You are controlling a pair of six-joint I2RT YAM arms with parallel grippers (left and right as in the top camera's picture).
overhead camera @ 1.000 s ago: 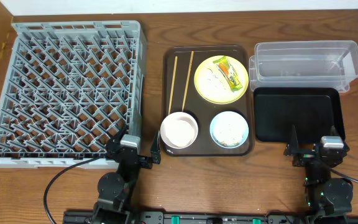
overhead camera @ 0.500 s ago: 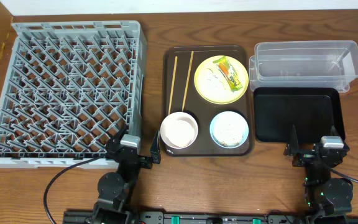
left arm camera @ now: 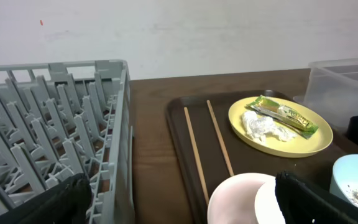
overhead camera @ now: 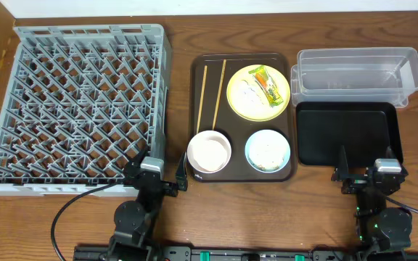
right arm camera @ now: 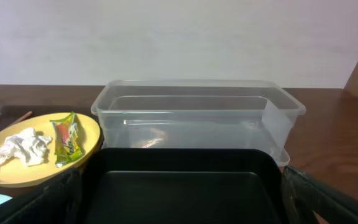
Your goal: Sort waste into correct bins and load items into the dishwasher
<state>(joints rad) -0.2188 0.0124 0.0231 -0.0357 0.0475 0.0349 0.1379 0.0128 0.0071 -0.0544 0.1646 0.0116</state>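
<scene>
Nothing has really changed over the last second. No item has been shifted and neither arm has been moved, so the job is best read as not started yet, with sorting and loading all left to do.

The left claw (left arm camera: 185, 199) is parked at the table's (overhead camera: 180, 22) near edge by the corner of the grey dish rack (overhead camera: 85, 30), spread wide with nothing held. The right claw (right arm camera: 179, 199) is parked in front of the black tray (overhead camera: 347, 134), also spread wide and empty.

All the waste is found on the dark brown serving tray (overhead camera: 197, 101), between the rack and the bins. The green-and-yellow wrapper (overhead camera: 268, 85) and the crumpled white tissue (overhead camera: 251, 90) are lying side by side on the yellow plate (overhead camera: 242, 107). Whitish rice scraps are scattered in the light blue bowl (overhead camera: 268, 150), with the white bowl (overhead camera: 209, 151) just beside it. The two chopsticks (overhead camera: 202, 94) are laid roughly parallel, left of the plate.

The clear tub (overhead camera: 354, 51) sits behind the black tray, and no waste can be seen in either. The rack's pegs are bare too.
</scene>
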